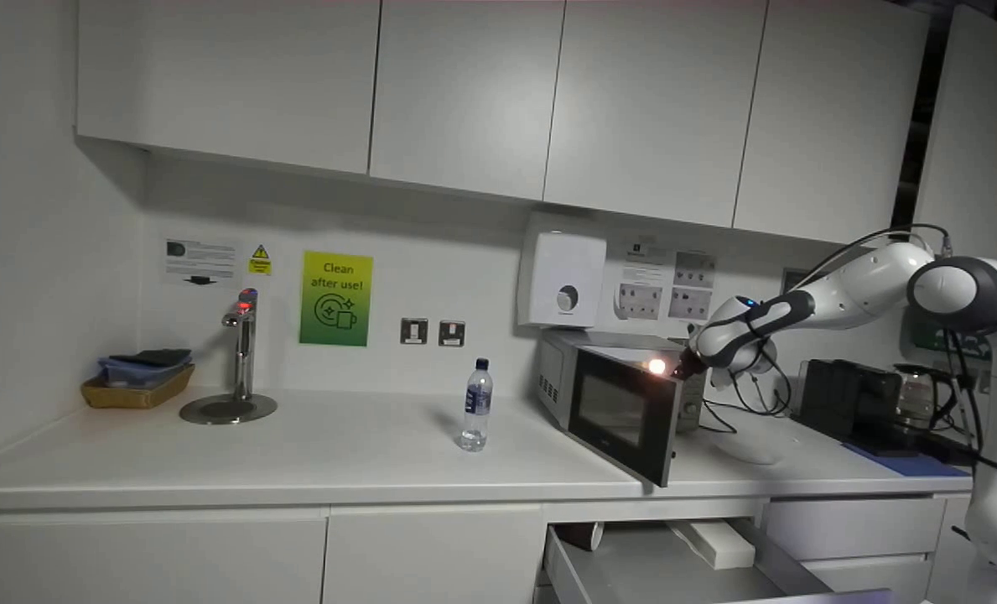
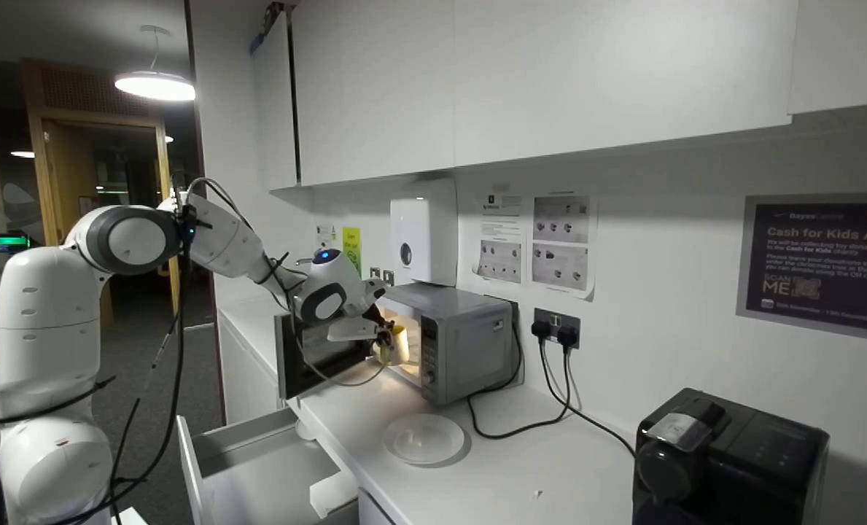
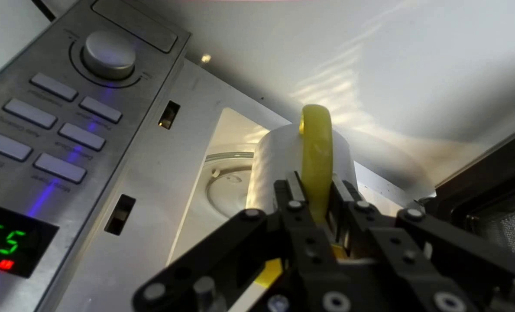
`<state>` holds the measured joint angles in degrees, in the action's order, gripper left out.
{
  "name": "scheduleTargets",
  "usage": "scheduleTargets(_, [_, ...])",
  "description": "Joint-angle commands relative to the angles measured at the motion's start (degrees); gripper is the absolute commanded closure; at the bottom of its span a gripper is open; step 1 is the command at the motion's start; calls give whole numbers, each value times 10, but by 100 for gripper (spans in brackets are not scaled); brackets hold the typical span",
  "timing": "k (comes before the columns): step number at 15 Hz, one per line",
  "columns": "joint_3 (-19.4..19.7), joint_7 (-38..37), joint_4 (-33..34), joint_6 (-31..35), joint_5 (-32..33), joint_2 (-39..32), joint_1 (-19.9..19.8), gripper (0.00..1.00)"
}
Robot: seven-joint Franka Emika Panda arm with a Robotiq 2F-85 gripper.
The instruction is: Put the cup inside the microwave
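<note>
The cup is white with a yellow handle (image 3: 317,160); its white body (image 3: 272,160) shows in the wrist view, which stands upside down. My gripper (image 3: 315,190) is shut on the handle. The silver-grey microwave (image 2: 469,343) has its dark door (image 1: 586,403) swung open and its interior lit. In an exterior view the cup (image 2: 401,344) is upright at the opening, above the counter. How far it reaches inside cannot be told. A round turntable (image 3: 227,190) lies inside. In an exterior view the door hides the cup and most of the gripper.
A white plate (image 2: 424,440) lies on the counter before the microwave. An open drawer (image 1: 657,579) juts out below. A water bottle (image 1: 475,411) stands beyond the door. A black coffee machine (image 2: 732,467) stands on the counter. Cables (image 2: 506,434) run behind the plate.
</note>
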<state>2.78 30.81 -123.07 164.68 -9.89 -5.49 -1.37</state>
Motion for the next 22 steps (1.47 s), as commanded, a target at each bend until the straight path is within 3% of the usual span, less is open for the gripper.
scheduleTargets(1, [-10, 20, 37, 14, -42, -20, -5, 96])
scheduleTargets(6, [-22, 25, 61, 22, -87, -42, -6, 96])
scheduleTargets(22, [-21, 19, 102, 40, -75, -90, -7, 96])
